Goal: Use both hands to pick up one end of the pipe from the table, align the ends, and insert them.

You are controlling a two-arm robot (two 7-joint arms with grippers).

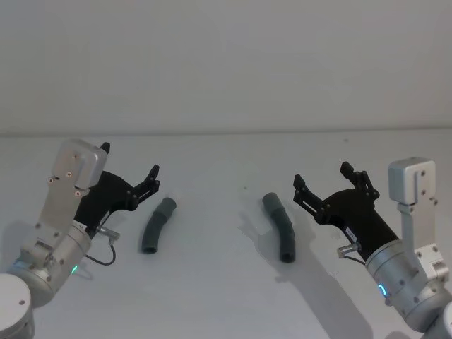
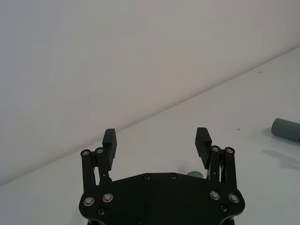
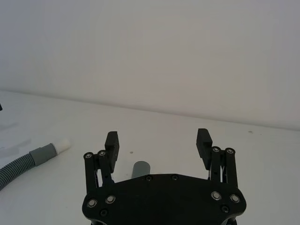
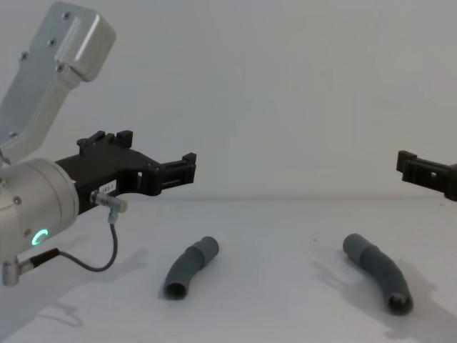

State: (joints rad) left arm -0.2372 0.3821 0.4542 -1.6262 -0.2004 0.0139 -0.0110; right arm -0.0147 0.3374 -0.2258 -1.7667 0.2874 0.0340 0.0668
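We count two pipe pieces, two grippers and one table (image 1: 212, 289). Both pieces lie flat on the white table, well apart from each other, and nothing holds either one.

The left pipe piece (image 1: 157, 226) is a short, gently bent grey tube. Its wider collar is at the far end and its open mouth faces us at the near end. The right pipe piece (image 1: 279, 226) bends the other way, so the two curve toward each other at the far ends and away at the near ends. In the chest view its dark open mouth is also at the near end.

The left gripper (image 1: 130, 159) hangs above the table just left of the left piece, not touching it. Its two fingers are spread wide with nothing between them. A green ring glows on its wrist (image 4: 39, 237).

The right gripper (image 1: 322, 174) hangs to the right of the right piece, clear of it. Its two fingers are likewise spread wide and empty. In the right wrist view one grey pipe end shows past the palm, low between the fingers.

Off to the side in that same view lies one ribbed hose (image 3: 16, 168) with a grey collar and a white tip.
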